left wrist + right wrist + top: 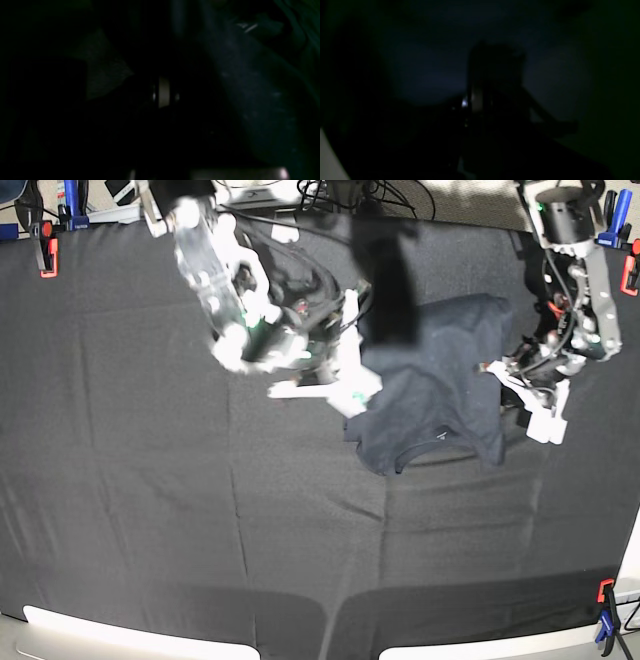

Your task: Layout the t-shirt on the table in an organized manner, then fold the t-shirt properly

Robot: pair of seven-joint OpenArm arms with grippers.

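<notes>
The dark navy t-shirt (430,375) lies folded on the black table (150,510), right of centre, with its collar and small white tag toward the front edge. My right gripper (357,402) sits at the shirt's left edge and my left gripper (505,375) at its right edge, each shut on a pinch of the cloth. Both wrist views are very dark. The left wrist view shows bluish t-shirt (250,75) fabric close to the fingers (163,92). In the right wrist view the t-shirt (432,70) is a dim blue patch behind the fingers (475,100).
Red clamps (45,255) (630,275) (605,590) and a blue clamp (605,630) hold the tablecloth at its edges. Cables (350,195) lie behind the table's back edge. White panels (130,640) run along the front edge.
</notes>
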